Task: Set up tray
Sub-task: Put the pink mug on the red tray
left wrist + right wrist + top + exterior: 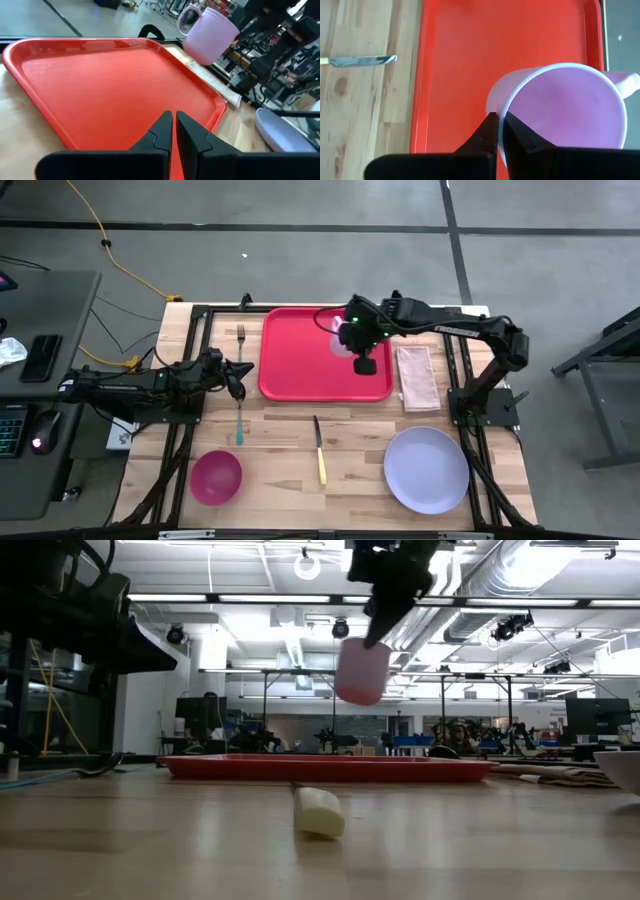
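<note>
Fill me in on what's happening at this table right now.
The right gripper is shut on the rim of a pale pink plastic mug and holds it in the air above the large red rectangular plastic tray. The left gripper waits at the tray's left side with nothing between its fingers. A fork, a yellow-handled knife, a magenta bowl, a lavender plate and a folded napkin lie on the table outside the tray.

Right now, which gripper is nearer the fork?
Left. The left gripper sits right beside the fork, at the tray's left side; the right gripper holds the mug above the tray, farther away.
</note>
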Controlling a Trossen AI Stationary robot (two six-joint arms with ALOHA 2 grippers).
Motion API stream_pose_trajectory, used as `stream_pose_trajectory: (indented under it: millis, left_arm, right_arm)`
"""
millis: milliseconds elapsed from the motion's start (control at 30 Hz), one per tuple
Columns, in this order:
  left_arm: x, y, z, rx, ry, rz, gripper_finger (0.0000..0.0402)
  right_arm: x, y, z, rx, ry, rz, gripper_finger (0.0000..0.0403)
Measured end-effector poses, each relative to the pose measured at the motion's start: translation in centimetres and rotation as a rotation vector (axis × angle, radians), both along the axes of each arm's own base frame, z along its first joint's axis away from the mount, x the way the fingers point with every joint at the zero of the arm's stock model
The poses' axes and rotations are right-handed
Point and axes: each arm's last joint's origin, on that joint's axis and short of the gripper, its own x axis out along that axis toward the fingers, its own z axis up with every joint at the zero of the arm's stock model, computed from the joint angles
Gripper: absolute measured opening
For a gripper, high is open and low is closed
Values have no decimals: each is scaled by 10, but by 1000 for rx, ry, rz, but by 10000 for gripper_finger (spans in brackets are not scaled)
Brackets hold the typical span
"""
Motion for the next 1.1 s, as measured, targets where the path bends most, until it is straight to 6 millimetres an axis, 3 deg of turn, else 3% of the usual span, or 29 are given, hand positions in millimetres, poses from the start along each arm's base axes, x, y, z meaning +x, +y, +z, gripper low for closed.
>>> stream_pose_trajectory:
  millis: [300,600,900,1100]
  left_arm:
    - [1,0,6,3,-63,1,56]
    - [0,2,7,24,-68,57,56]
    - [1,2,9,171,-5,44,56]
    - [9,2,9,232,31,34,56]
  right_arm:
    - [54,-4,22,-33,21,167,0]
    - [88,0,30,-24,-32,289,0]
    - [106,21,14,37,-41,380,0]
    - [114,32,15,46,-103,415,0]
